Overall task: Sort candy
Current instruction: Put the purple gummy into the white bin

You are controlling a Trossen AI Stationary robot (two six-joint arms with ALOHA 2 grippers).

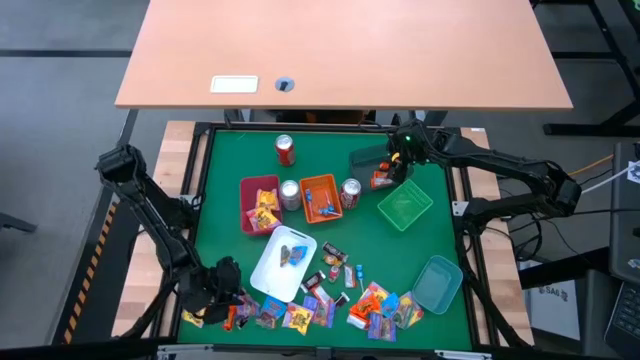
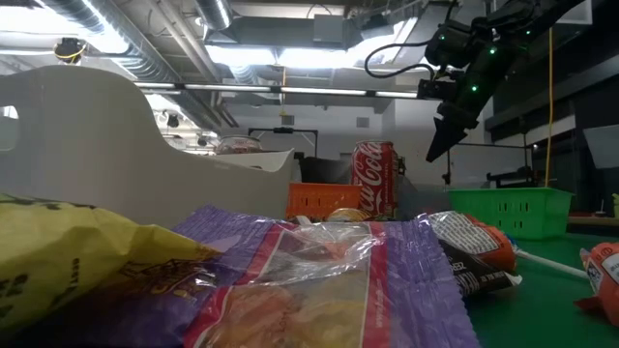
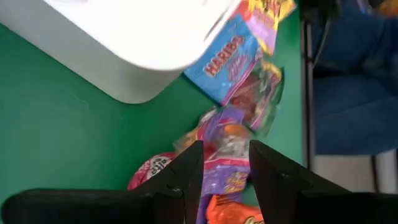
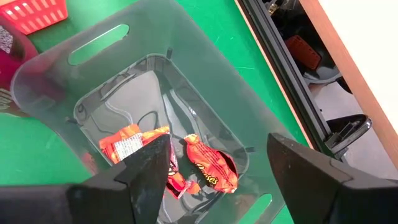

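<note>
1. High view: the green table has candy all over its near half, with a loose pile close to the teal tray and another row along the front edge. The white tray holds a grey candy and a blue one, the pink tray has a few yellow ones, and the orange tray has some too. Three soda cans stand around the orange tray. The left gripper is at the front-left corner above the sweets. The right gripper is at the far side over a clear grey tray, just beyond the green basket.

2. Low view: a purple wrapped candy and a yellow wrapper fill the foreground. A red Coke can stands behind them, and the right gripper hangs in the air beyond the green basket.

3. Left wrist view: the left fingers sit partly apart, above a purple candy. They're not pinching it. A blue Haribo bag lies next to the white tray.

4. Right wrist view: the right fingers are spread wide with nothing between them, above the clear grey tray, which has orange-red Reese's wrappers lying in it.
</note>
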